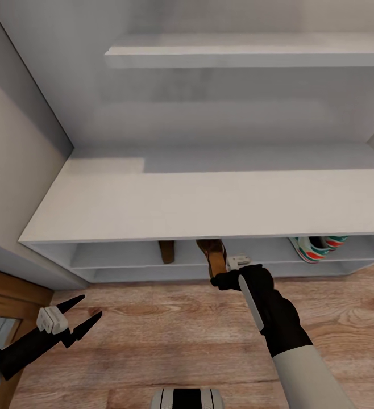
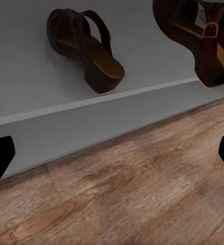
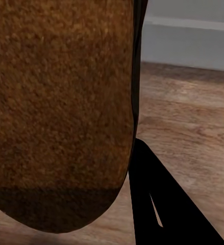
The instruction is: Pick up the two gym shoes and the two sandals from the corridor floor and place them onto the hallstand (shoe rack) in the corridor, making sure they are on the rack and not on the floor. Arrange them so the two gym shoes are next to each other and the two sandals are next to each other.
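Note:
The pale hallstand (image 1: pixel 153 204) stands in front of me. One dark-brown sandal (image 1: pixel 167 251) (image 2: pixel 86 48) stands on its upper open shelf. My right gripper (image 1: pixel 216 279) is shut on the second sandal (image 1: pixel 212 253) (image 2: pixel 198 38) just to its right, heel out over the shelf's front edge. That sandal's tan sole (image 3: pixel 60 112) lies against a black finger (image 3: pixel 163 204). Whether it rests on the shelf I cannot tell. Two gym shoes (image 1: pixel 315 248) sit side by side on the same shelf, far right. My left gripper (image 1: pixel 92 305) (image 2: pixel 112 158) hangs open over the corridor floor (image 1: pixel 170 335).
A grey wall (image 1: pixel 11 142) closes the left side, with a brown wooden frame (image 1: pixel 5 289) at its foot. A long wall shelf (image 1: pixel 249 54) juts out above the hallstand. My base (image 1: pixel 187 397) shows at the near edge of the floor.

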`<state>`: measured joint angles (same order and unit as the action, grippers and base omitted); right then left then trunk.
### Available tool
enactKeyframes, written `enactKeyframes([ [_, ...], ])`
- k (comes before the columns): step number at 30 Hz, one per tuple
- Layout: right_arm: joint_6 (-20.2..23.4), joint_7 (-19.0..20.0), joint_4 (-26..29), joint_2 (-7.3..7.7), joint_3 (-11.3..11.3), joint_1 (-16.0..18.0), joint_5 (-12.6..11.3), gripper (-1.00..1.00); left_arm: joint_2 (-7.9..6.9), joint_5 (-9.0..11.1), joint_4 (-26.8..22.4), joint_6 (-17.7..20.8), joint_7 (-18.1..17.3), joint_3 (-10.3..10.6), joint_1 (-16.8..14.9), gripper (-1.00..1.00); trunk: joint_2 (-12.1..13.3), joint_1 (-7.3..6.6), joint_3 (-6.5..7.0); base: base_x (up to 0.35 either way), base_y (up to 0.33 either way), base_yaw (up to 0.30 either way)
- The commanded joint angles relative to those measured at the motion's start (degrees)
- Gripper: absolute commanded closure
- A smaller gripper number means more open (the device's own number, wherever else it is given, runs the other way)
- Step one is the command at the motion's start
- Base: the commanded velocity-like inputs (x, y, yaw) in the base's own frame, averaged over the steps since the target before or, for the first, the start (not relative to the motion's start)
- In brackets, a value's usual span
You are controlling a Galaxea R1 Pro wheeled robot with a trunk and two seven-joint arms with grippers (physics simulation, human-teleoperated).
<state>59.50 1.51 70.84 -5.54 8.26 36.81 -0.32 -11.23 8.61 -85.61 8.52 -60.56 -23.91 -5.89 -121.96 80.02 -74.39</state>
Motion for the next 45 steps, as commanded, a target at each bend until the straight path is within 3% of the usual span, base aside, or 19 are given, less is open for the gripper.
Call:
enactKeyframes([
  [1, 0.0, 0.0, 0.0, 0.00, 0.0, 0.0, 0.0, 1.00, 0.01, 0.0, 0.0, 0.0, 0.0, 0.0, 0.0, -1.00, -0.4, 0.23, -0.19, 0.000, 0.000, 0.000],
  [33, 0.0, 0.0, 0.0, 0.00, 0.0, 0.0, -0.1, 1.00, 0.04, 0.0, 0.0, 0.0, 0.0, 0.0, 0.0, -1.00, -13.3, 7.25, -5.93, 0.000, 0.000, 0.000],
  [45, 0.0, 0.0, 0.0, 0.00, 0.0, 0.0, 0.0, 1.00, 0.06, 0.0, 0.0, 0.0, 0.0, 0.1, 0.0, -1.00, -13.3, 7.25, -5.93, 0.000, 0.000, 0.000],
])
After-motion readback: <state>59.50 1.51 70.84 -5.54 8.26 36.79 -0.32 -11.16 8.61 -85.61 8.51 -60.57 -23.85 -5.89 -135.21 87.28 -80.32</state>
